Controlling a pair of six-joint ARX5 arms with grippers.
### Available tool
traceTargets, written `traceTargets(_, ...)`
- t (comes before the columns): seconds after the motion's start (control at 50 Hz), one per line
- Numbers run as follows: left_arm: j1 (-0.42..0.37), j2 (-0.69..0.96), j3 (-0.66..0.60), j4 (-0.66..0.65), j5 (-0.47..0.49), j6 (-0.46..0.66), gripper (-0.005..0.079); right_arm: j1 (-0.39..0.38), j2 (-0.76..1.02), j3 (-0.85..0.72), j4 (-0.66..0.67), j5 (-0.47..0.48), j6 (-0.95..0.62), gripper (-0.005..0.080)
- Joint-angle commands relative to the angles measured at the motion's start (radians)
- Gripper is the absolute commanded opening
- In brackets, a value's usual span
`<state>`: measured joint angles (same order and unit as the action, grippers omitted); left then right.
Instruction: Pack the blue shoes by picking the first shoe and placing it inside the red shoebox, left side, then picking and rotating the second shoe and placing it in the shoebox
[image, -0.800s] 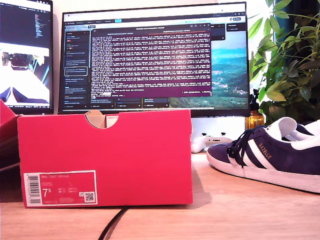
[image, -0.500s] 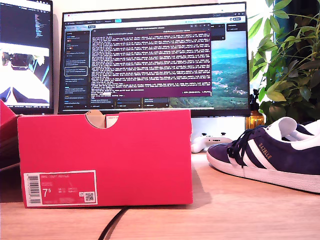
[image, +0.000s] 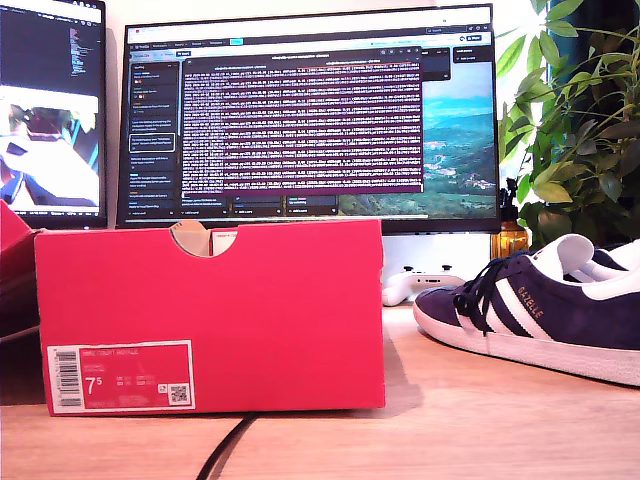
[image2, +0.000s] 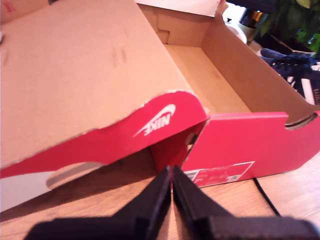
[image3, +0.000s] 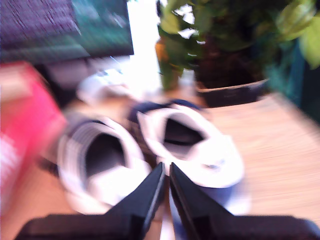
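Only the screens have changed; my second tool (image3: 165, 172), tips together, hovers over the blue shoes (image3: 150, 150).

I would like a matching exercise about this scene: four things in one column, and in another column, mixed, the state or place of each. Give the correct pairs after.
Things:
1. the red shoebox
2. the blue shoes
3. my first gripper
4. the game controller

States or places:
A. on the desk under the monitor
B. open, nothing inside
C. standing side by side on the desk, outside the box
D. shut, holding nothing, near the box's label end

Pairs: 1-B, 2-C, 3-D, 4-A
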<state>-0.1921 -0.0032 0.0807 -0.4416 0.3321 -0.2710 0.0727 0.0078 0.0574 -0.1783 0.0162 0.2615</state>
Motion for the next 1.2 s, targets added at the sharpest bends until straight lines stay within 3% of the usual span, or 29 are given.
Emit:
traceTargets(0.0,-0.001,-0.008,-0.024,-0.007,0.004,-0.002,-0.0019,0.000,-0.006,-0.006,0.044,-0.032,0.099,-0.0013)
traceTargets(0.24,-0.006,0.033,-0.025,-0.005,0.006,-0.011,-0.0020,0.003,-0.005,-0.005,0.027,-0.148,0.214,-0.0013)
traceTargets(0.46,-0.074,0.152,-0.042,0.079,0.014,-0.018,-0.0020,0.021,-0.003,0.003,0.023,-0.166,0.219,-0.0013)
traceTargets(0.7,-0.151,0.297,-0.042,0.246,-0.124,-0.018,-0.0020,0.026,0.061,0.096,-0.021,-0.165,0.213,-0.0013)
traceTargets(0.96,-0.198,0.497,-0.042,0.462,-0.143,-0.018,-0.0019,0.026,0.343,0.316,-0.132,-0.165,0.142,-0.0013)
traceTargets(1.18,-0.224,0.665,-0.042,0.619,-0.143,-0.021,-0.0020,0.052,0.706,0.605,-0.342,-0.175,-0.013,-0.0013)
